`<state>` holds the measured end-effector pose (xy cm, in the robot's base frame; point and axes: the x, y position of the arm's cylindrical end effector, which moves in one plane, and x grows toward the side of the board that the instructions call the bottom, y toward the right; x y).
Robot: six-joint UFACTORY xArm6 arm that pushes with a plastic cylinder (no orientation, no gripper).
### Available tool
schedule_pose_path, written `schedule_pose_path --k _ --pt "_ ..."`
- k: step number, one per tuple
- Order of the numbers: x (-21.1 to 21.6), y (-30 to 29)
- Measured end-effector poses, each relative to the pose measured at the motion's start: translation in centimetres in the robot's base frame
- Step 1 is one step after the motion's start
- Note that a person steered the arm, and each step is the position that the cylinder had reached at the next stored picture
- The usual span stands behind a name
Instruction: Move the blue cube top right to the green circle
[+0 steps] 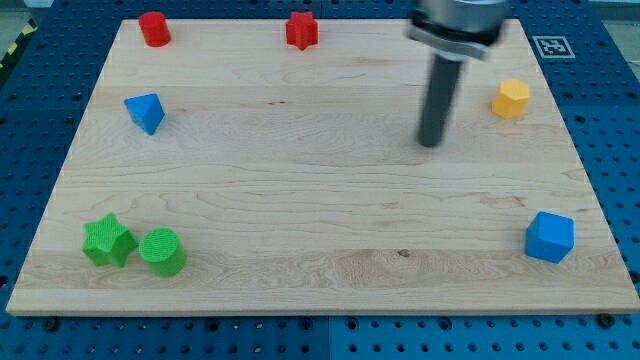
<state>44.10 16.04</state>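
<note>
On the wooden surface (300, 220), at the near left corner, a green star block (108, 241) sits touching or just beside a green circle block (163, 251), the circle on the star's right. Farther back on the left lies a blue triangular block (146, 112), and at the far left edge stands a red cylinder block (154, 28). Near the middle of the far edge rests a red star block (302, 30). Right of centre, the dark rod descends from its blurred mount, and my tip (430, 143) is on bare wood, well apart from every block. There is no gripper on this arm, so no jaw state applies. A yellow hexagonal block (511, 99) sits to the tip's right, near the far right. The blue cube (549, 237) is at the near right corner, well apart from the green circle.
</note>
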Motion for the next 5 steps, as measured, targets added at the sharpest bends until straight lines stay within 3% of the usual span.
schedule_pose_path --k 1,2,4,5 --pt "4.4 5.5" --pt "5.1 6.6" --pt "10.1 18.4" --pt "11.6 18.4"
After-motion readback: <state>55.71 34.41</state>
